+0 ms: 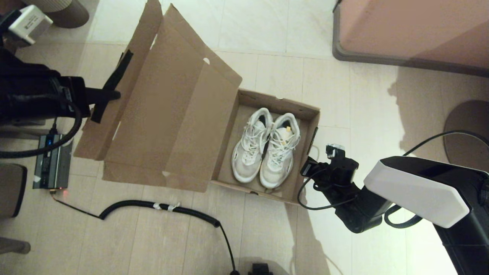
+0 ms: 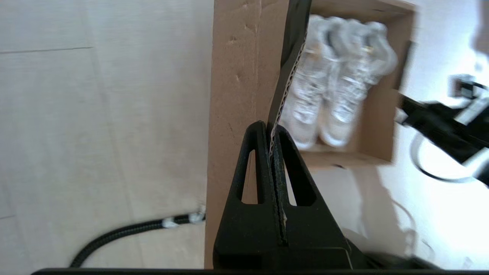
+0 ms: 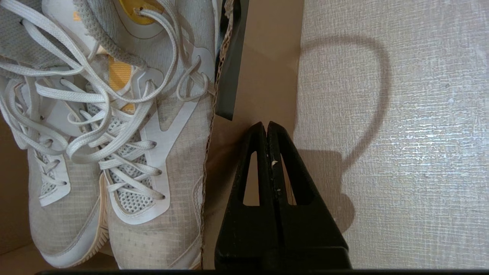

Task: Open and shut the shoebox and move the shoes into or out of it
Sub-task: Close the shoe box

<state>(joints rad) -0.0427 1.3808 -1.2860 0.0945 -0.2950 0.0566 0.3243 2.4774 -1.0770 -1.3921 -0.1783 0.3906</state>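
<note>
The brown cardboard shoebox stands open on the floor, its hinged lid raised and swung to the left. Two white lace-up sneakers lie side by side inside, also seen as sneakers and sneakers. My left gripper is shut on the lid's edge flap at its dark tape strip; in the left wrist view the left gripper pinches the corrugated edge. My right gripper is shut and empty, just outside the box's right wall; the right arm hangs there.
A black coiled cable runs over the tiled floor in front of the box. A dark device sits at the left. A pink-brown furniture block stands at the back right, a round base at the right.
</note>
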